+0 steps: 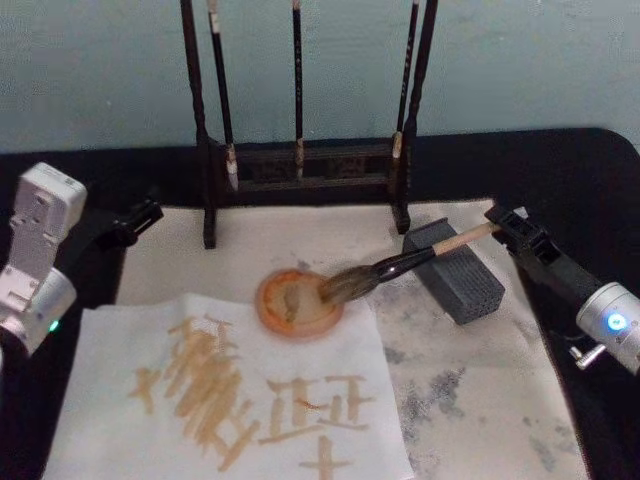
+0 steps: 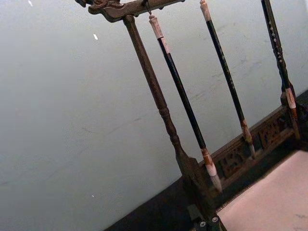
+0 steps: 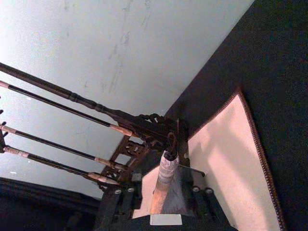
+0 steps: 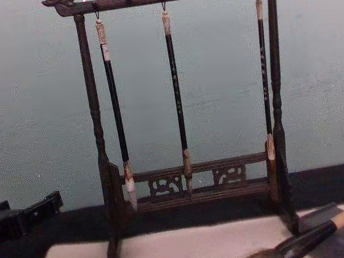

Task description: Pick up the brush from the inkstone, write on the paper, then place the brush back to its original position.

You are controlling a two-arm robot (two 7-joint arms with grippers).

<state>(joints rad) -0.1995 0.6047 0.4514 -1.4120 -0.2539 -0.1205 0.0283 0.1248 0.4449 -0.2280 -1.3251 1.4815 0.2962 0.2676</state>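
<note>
The brush [image 1: 400, 265] lies slanted. Its tan handle rests on the dark grey inkstone [image 1: 465, 280] and its bristles lie on an orange dish [image 1: 290, 312]. My right gripper [image 1: 505, 228] sits at the handle's outer end. In the right wrist view its fingers [image 3: 201, 192] stand open on either side of the handle [image 3: 161, 185], with a gap showing on one side. The paper [image 1: 110, 400] lies at the near left, covered in tan strokes. My left gripper [image 1: 135, 218] hovers idle at the mat's far left corner.
A dark wooden rack [image 1: 300, 165] stands at the back with three thin black brushes [image 4: 175, 89] hanging from it. A pale felt mat [image 1: 480, 400] smudged with grey ink covers the black table. In the chest view the brush [image 4: 307, 237] shows low at the right.
</note>
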